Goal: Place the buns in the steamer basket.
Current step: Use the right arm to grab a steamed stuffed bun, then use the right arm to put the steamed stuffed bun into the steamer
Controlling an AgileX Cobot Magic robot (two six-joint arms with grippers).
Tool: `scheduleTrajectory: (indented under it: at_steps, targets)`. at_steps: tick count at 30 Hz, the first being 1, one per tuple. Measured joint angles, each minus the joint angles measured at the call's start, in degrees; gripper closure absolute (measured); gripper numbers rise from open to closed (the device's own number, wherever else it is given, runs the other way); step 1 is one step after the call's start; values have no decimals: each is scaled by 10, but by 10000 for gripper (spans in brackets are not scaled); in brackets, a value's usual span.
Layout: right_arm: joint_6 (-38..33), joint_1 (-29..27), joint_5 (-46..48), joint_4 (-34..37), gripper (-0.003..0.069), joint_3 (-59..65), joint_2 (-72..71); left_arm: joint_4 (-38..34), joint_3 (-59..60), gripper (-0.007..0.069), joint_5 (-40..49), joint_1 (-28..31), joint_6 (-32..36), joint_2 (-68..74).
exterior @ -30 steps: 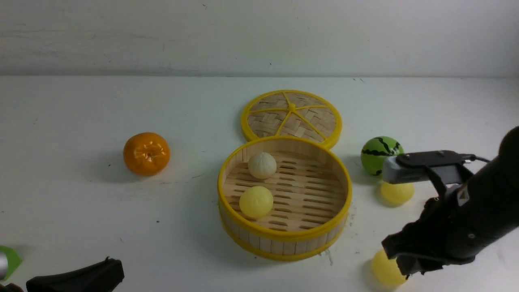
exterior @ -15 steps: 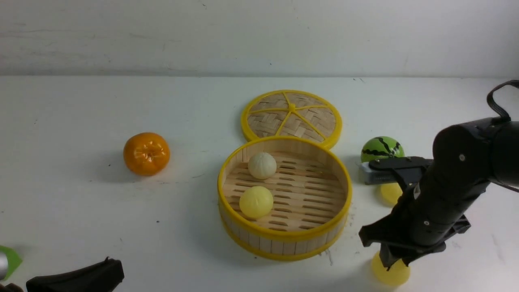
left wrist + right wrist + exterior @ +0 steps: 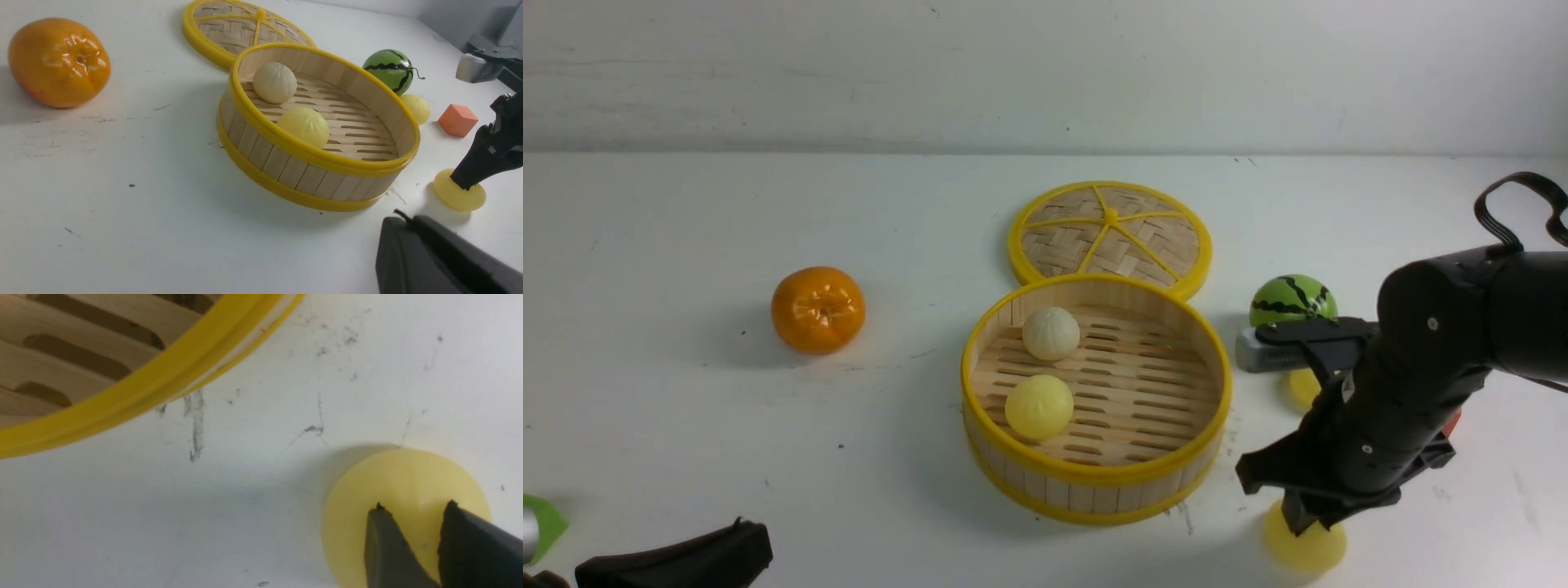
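Right arm swung in lower; right gripper (image 3: 1294, 523) now jabbing top of pale yellow round bun (image 3: 1311, 551) near front right edge of white table (image 3: 849, 506), squashing it. Fingertips (image 3: 386, 547) sliver apart, can't tell if pinching. Risk: soft bun squirts sideways, misses round yellow-rimmed bamboo steamer basket (image 3: 1094, 488). Idle left gripper (image 3: 678, 559): fingers together.

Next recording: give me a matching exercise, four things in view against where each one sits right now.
Things:
1. orange
2. off-white bun
3. lid
4. flattened pale yellow bun

Places:
a. inside the steamer basket, towards its far side
b. on the table, under the tips of the right gripper
c. on the table, well to the left of the basket
d. flat on the table, just behind the basket

Pairs: 1-c, 2-a, 3-d, 4-b.
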Motion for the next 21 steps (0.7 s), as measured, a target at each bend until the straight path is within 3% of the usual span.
scheduleTrajectory:
  at_steps: [7,21]
  targets:
    - [-18,0,12,-4,644,0,-6,0,0,617,0,0,0,0]
    - [-24,0,50,-16,659,0,-84,0,0,605,0,0,0,0]
